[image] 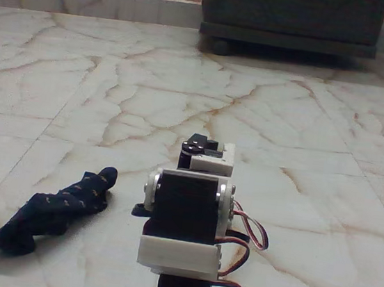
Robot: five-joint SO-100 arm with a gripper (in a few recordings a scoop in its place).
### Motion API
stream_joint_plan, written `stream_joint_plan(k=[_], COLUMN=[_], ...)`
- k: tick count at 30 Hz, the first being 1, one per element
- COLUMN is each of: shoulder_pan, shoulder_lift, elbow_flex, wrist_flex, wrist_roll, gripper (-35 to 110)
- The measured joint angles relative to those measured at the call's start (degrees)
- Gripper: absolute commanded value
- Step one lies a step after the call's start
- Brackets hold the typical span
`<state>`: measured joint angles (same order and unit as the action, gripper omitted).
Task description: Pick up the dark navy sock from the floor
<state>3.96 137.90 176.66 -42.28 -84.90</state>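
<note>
The dark navy sock (54,212) lies crumpled on the floor (114,92) at the lower left, running diagonally with its upper end toward the arm. Small orange-tan specks show on it. The white arm with black servo blocks (185,216) stands folded at the bottom centre, seen from behind and just right of the sock. Its wrist and gripper part (207,154) pokes up over the folded body. The fingers are hidden behind it, so I cannot tell how the jaws stand. Nothing is seen held, and the sock lies apart from the arm.
A dark piece of furniture (291,19) on a round foot (221,47) stands against the back wall. Red, white and black cables (247,234) loop out at the arm's right side. Marble tiles stretch in all directions around the arm.
</note>
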Motion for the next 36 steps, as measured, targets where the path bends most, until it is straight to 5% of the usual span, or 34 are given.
stream_joint_plan(k=[17,26,36], shoulder_pan=[1.0,-1.5,-4.7], shoulder_lift=[0.0,0.0,-19.3], elbow_flex=[0.0,0.0,-23.5], wrist_flex=[2.9,2.9,16.6], wrist_roll=[-1.8,11.0,20.7], gripper=[0,0,0])
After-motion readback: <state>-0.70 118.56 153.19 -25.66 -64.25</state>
